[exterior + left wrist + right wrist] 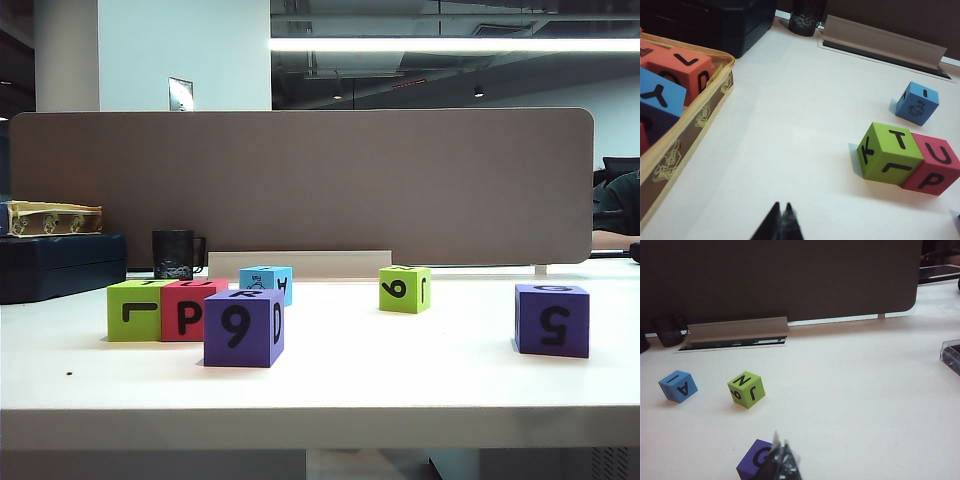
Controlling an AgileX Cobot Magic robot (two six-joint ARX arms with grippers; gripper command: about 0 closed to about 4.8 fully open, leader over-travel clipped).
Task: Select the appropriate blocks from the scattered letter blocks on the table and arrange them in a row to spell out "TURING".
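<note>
**T and U placed; R due next**

Purple 9-block (pixel 243 327) sits nearest, front of the green T (pixel 888 153) and pink U (pixel 932 167), which touch in a row. Left gripper (pixel 781 220) hovers over bare table (pixel 790 140), jaws pressed together. Right gripper (pixel 781 460), jaws together, hangs high over the table. Judgement: fetch R. Tray (pixel 700 117) holds spare blocks.

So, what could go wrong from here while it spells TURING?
1. The green block showing T and the red block showing U sit touching, so pinching one could drag the other.
2. The right gripper, shut, hangs high above the table; descending without opening could knock a block.
3. Each block carries several characters, like the N and J on the other green block, so a wrong face may end up on top.
</note>
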